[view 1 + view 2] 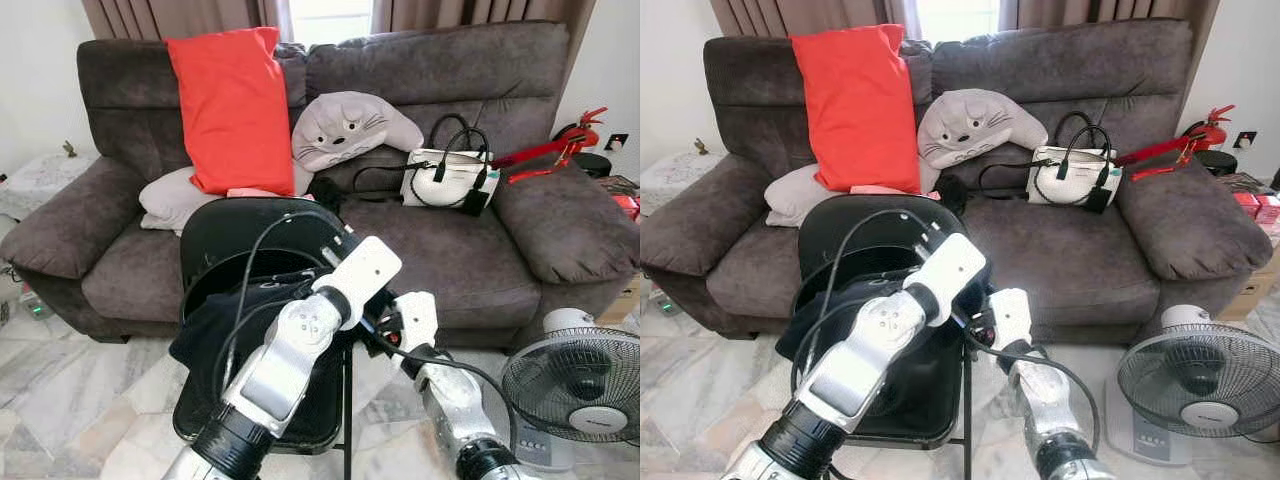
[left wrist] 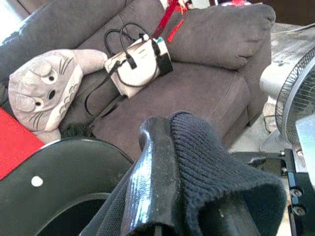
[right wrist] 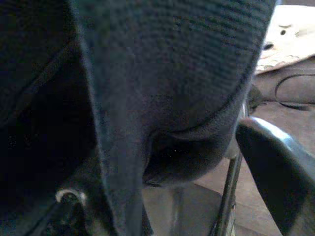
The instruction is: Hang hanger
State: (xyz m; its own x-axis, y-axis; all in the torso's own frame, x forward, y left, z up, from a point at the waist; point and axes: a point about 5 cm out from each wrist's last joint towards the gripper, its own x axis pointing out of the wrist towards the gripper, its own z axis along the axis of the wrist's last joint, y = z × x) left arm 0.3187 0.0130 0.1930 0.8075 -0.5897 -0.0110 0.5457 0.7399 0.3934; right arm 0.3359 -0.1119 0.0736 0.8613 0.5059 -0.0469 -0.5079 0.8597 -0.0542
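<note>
- Plainly, both arms meet over the chair point(image 1: 230, 230) at the lower middle of the eye views, in front of the sofa point(image 1: 450, 250).
- A dark knit point(image 1: 215, 320) lies bunched on the chair seat, and both arms reach there because of it.
- We cannot make out the hanger itself. We judge that it sits inside the knit, so it is on the chair and not yet hung.
- The left pincer point(image 2: 192, 196) is buried in the knit, which drapes over it at the bottom of the left wrist view. We cannot tell whether it is clenched or released.
- The right pincer point(image 1: 378, 325) presses in from the right at the chair's edge, seemingly to steady the cloth from the other side. Dark cloth covers its own view, so again we cannot tell its state.
- Nothing to hang from is in sight, so we judge a rail must be found first.
- A fan point(image 1: 575, 385) stands at the lower right, near the right arm, and a wide swing might knock it.
</note>
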